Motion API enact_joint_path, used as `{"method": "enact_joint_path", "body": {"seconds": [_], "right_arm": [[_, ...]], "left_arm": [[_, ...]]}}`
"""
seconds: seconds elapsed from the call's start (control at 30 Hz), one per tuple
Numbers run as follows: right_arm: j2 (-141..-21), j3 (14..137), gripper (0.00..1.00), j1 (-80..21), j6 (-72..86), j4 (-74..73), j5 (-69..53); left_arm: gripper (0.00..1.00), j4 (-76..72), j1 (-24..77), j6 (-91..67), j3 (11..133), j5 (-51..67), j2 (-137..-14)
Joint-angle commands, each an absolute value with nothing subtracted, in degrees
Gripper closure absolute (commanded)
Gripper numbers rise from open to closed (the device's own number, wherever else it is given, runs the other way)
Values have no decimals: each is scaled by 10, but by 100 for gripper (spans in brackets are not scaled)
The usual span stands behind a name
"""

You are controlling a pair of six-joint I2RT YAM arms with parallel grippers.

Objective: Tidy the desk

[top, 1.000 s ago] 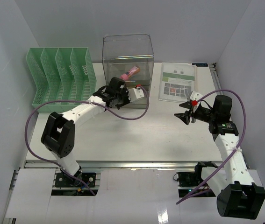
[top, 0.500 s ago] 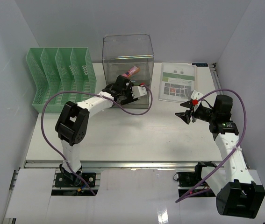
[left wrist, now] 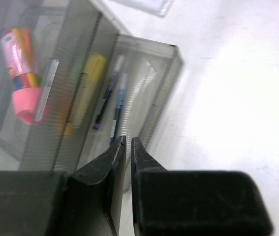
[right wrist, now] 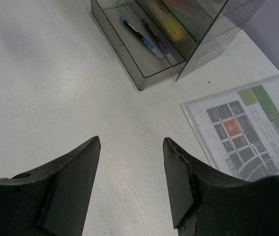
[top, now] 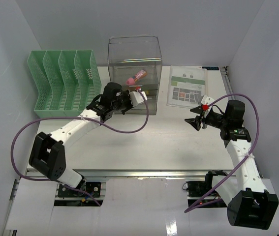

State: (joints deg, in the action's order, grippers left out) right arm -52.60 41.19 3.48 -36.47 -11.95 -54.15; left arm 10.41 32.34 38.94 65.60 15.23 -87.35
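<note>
Left wrist view, blurred throughout: smoky clear plastic tiered organizer [left wrist: 149,83]; the yellow bar-shaped item [left wrist: 90,78] behind its ribbed wall cannot be identified. Right wrist view: large flat white desk [right wrist: 55,73], its far edge visible at upper right; white printed sheet in a plastic sleeve [right wrist: 242,128] is cut off at right, print unreadable.

A flat white table [top: 144,142] with a silver near rail carries a green slotted plastic rack [top: 63,83] back left, a smoky clear plastic organiser [top: 134,59] beside it, and a laminated printed sheet [top: 187,86] back right.
</note>
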Motion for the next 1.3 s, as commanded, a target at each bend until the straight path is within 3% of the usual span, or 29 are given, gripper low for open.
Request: {"method": "enact_joint_path", "body": {"seconds": [0.0, 0.13, 0.43, 0.77, 0.9, 1.1, 1.27], "right_arm": [[-529, 402, 39, 40, -365, -101, -551], [-530, 401, 39, 45, -365, -101, -550], [-533, 400, 39, 51, -366, -100, -551], [-535, 400, 39, 52, -366, -100, -552], [-538, 401, 39, 53, -366, -100, -552], [-540, 401, 39, 55, -366, -100, -551], [-539, 401, 39, 61, -366, -100, -551]], "left_arm": [[89, 179, 323, 459, 617, 284, -851], [98, 209, 323, 493, 608, 308, -878], [98, 221, 323, 504, 679, 289, -1015], [97, 141, 322, 486, 740, 149, -1129], [79, 82, 322, 476, 763, 89, -1150], [39, 27, 321, 472, 787, 45, -1180], [25, 5, 321, 464, 792, 32, -1189]]}}
